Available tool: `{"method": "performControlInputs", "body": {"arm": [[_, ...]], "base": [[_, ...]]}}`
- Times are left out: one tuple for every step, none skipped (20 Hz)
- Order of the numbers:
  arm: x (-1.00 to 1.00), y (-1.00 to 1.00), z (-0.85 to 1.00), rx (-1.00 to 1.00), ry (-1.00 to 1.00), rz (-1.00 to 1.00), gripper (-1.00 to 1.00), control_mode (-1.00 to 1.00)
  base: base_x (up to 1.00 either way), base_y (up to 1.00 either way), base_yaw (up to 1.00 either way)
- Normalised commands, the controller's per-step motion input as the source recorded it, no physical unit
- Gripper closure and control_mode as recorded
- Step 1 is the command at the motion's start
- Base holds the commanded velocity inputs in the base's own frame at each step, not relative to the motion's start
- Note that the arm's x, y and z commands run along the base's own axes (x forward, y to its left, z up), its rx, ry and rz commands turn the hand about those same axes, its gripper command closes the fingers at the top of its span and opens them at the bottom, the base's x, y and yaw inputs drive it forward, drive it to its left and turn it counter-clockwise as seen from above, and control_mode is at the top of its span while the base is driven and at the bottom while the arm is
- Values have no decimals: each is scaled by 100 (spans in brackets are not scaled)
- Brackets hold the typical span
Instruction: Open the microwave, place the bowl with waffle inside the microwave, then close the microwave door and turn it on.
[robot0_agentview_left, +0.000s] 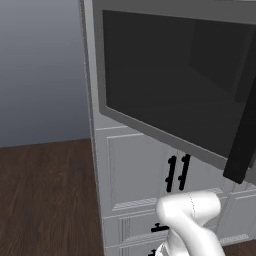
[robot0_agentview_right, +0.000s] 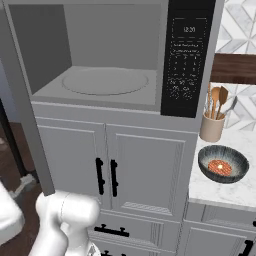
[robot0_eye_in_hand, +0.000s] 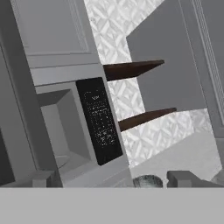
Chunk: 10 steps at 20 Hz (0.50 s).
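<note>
The microwave (robot0_agentview_right: 115, 107) stands open, showing a bare grey cavity with a round turntable (robot0_agentview_right: 105, 81) and a black keypad panel (robot0_agentview_right: 187, 55) on its right. The microwave door (robot0_agentview_left: 175, 80) is swung out to the left, its dark glass facing the left base view and its black bar handle (robot0_agentview_left: 243, 140) at the free edge. On the white counter to the microwave's right sits the dark bowl (robot0_agentview_right: 223, 163) with the reddish-brown waffle (robot0_agentview_right: 221, 167) in it. My gripper (robot0_eye_in_hand: 113, 179) is open and holds nothing; in the hand view it faces the keypad (robot0_eye_in_hand: 99, 120) and the cavity (robot0_eye_in_hand: 57, 131) from low down.
A beige crock of wooden utensils (robot0_agentview_right: 213, 125) stands behind the bowl. Dark wooden shelves (robot0_eye_in_hand: 133, 69) hang on the patterned wall to the right. Grey cabinet doors with black handles (robot0_agentview_right: 106, 177) sit under the microwave. The floor on the left is dark wood (robot0_agentview_left: 45, 200).
</note>
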Motion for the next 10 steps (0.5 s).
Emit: {"method": "performControlInputs", "body": {"arm": [[6, -54, -5, 0, 0, 51, -100, -100], [10, -57, -14, 0, 0, 54, -100, -100], [11, -57, -19, 0, 0, 59, -100, -100], [15, -61, -23, 0, 0, 62, -100, -100], [16, -56, -25, 0, 0, 64, -100, -100], [24, -49, -26, 0, 0, 67, -100, -100], [25, -47, -27, 0, 0, 69, -100, -100], [22, -43, -21, 0, 0, 70, -100, -100], [20, -34, -15, 0, 0, 69, -100, -100], [19, -19, -13, 0, 0, 69, -100, -100]], "base": [[0, 0, 0], [0, 0, 0], [0, 0, 0], [0, 0, 0], [0, 0, 0], [0, 0, 0], [0, 0, 0], [0, 0, 0], [0, 0, 0], [0, 0, 0]]}}
